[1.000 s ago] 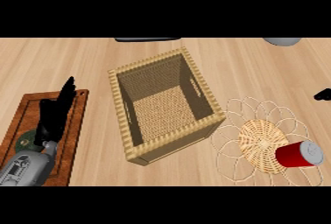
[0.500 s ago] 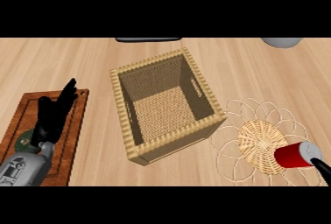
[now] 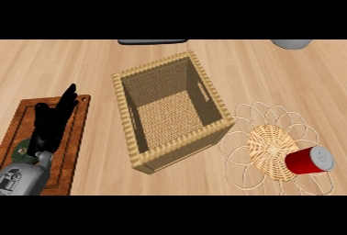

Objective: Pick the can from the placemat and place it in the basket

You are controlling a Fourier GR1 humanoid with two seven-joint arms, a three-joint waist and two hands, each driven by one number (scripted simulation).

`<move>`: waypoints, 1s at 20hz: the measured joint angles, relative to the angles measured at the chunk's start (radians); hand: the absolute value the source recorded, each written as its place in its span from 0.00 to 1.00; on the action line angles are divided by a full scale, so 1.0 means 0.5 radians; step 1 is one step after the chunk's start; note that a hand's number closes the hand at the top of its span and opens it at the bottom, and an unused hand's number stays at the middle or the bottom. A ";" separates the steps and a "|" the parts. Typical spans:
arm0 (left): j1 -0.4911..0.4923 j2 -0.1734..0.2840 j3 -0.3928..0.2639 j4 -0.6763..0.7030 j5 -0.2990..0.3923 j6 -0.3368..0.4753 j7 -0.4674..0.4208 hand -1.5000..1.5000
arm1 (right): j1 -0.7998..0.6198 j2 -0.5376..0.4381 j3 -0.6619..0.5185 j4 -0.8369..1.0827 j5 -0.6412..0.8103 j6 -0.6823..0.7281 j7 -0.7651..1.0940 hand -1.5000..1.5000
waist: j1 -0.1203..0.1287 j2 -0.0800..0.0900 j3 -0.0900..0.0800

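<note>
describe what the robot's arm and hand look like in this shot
Only one arm shows, at the view's lower left: a grey forearm with a rounded, shiny casing carrying small dark markings. It ends in a black robot hand with long, slim fingers. No cables or sleeve show. The right arm and its robot hand are out of view.
</note>
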 measured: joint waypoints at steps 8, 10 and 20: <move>0.009 -0.043 0.003 0.002 -0.029 -0.038 -0.006 0.50 | 0.422 -0.192 -0.377 -0.341 -0.211 0.557 0.243 0.00 | 0.041 0.004 0.006; -0.039 -0.051 0.020 0.020 -0.047 -0.054 0.019 0.50 | 0.436 -0.164 -0.458 -0.368 -0.254 0.662 0.299 0.00 | 0.055 0.007 0.008; -0.050 -0.137 0.074 0.006 -0.154 -0.119 0.052 0.50 | 0.225 0.205 -0.565 -0.448 -0.111 0.816 0.525 0.00 | 0.096 0.012 0.011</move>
